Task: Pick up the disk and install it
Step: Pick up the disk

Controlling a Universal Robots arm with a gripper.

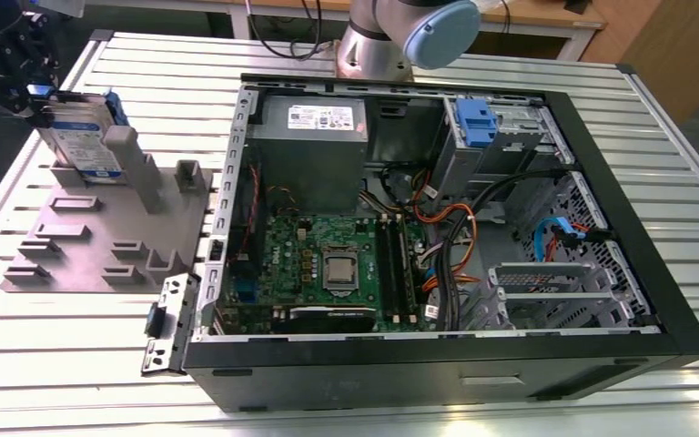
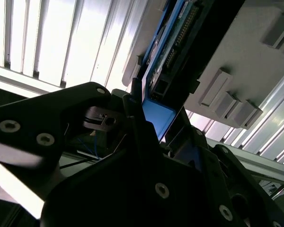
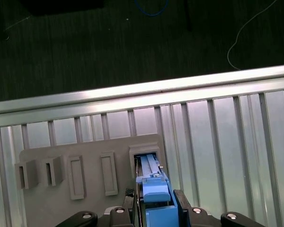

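One arm [image 1: 380,45] reaches over the grey fixture [image 1: 95,246], tool [image 1: 41,100] clamped on the upright disk [image 1: 83,141]

One disk [image 1: 83,137]; one claw [image 1: 41,98] — one grey fixture [image 1: 95,246]; one computer case [image 1: 447,369]

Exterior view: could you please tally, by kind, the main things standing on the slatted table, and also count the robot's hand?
disk: 1
grey fixture plate: 1
open computer case: 1
hand: 1
Total: 4
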